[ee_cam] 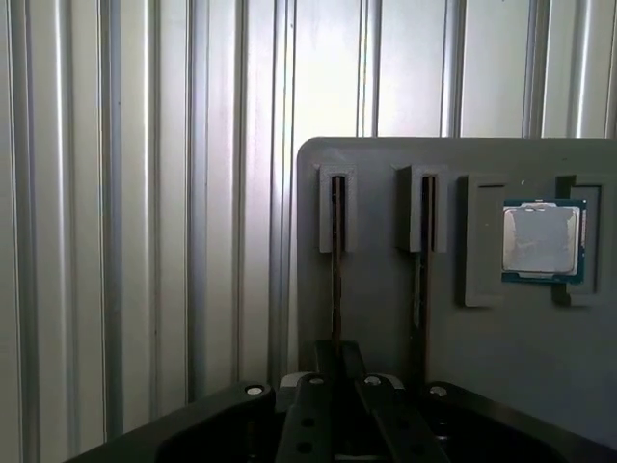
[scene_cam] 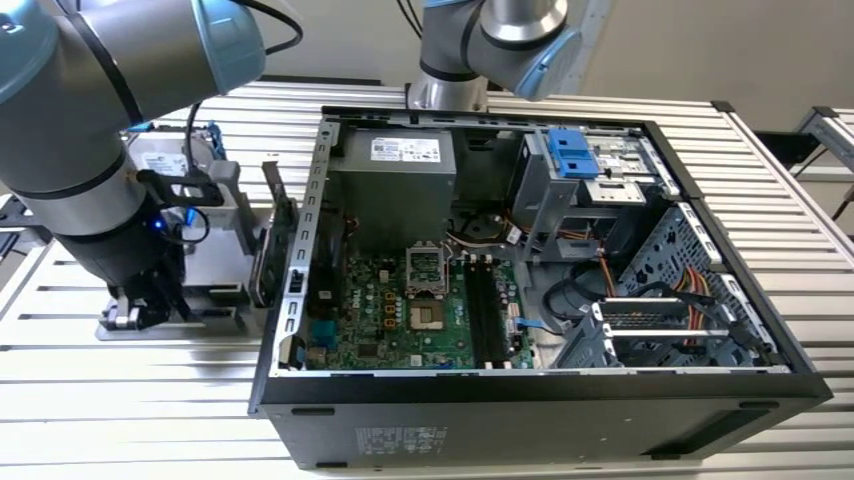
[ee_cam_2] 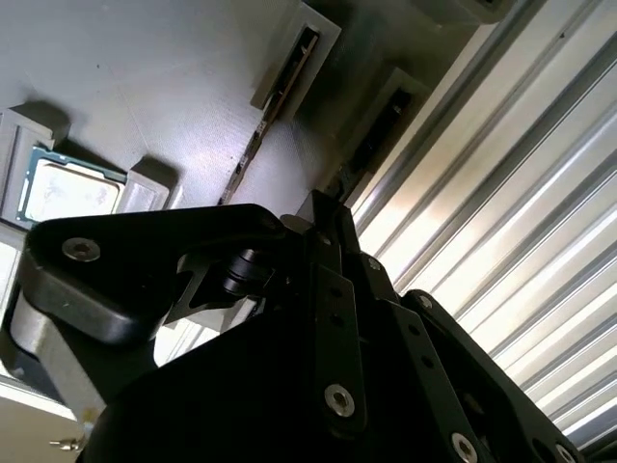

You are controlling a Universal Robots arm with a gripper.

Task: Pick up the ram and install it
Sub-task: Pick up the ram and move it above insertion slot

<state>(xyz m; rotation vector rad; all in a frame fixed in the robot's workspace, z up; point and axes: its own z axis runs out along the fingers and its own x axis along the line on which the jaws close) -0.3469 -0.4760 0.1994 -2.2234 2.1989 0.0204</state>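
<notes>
The ram (ee_cam: 336, 260) stands on edge in a slot of the grey holder (ee_cam: 376, 289), its near end pinched between the fingers (ee_cam: 328, 365) of the gripper (ee_cam: 339, 349), which are drawn together. Just beside the fingers stands a second stick (ee_cam: 421, 260), and past it lies a processor (ee_cam: 542, 241).

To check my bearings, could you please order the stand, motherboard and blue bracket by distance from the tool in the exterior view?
1. Stand, beside the tool, at the exterior view's left.
2. Motherboard, inside the case.
3. Blue bracket, toward the exterior view's right.
</notes>
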